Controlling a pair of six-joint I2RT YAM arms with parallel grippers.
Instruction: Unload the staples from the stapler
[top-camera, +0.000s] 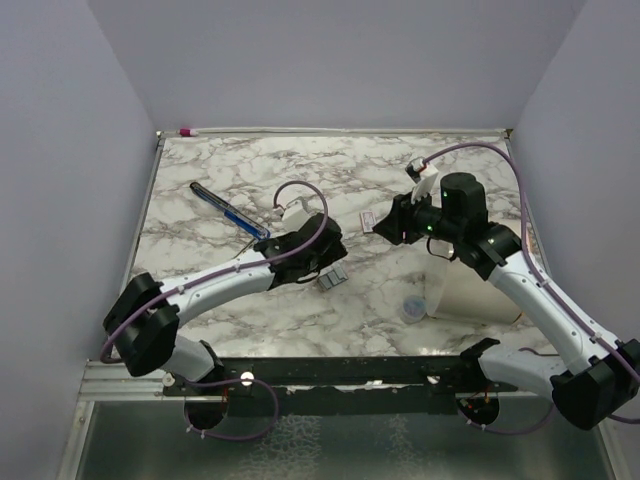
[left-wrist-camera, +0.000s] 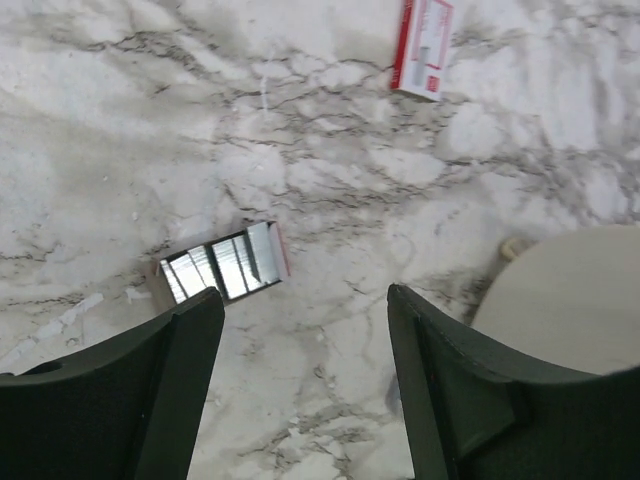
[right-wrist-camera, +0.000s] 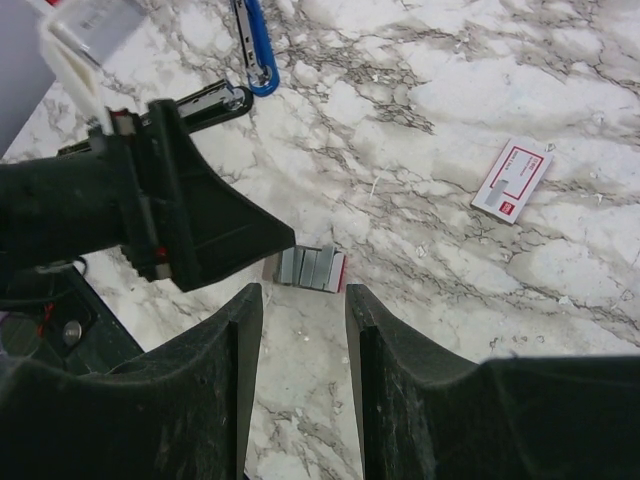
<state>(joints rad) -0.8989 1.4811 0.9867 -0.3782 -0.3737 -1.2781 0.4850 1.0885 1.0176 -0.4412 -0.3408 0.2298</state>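
Got the staples (left-wrist-camera: 222, 267) sitting in a small open box around mid-counter, well apart from the stapler (top-camera: 228, 210), which is over toward the far-left corner. Looks like the tail end of the unloading step, honestly. Seeing the left gripper (left-wrist-camera: 305, 300) right above the strips, spread wide, holding nothing. Same deal with the right gripper (right-wrist-camera: 303, 300): aimed at that spot from the right edge's side, parted and empty. Can't tell about leftovers inside the stapler. Next up, probably: back both arms off without nudging the box, or go recheck the stapler.
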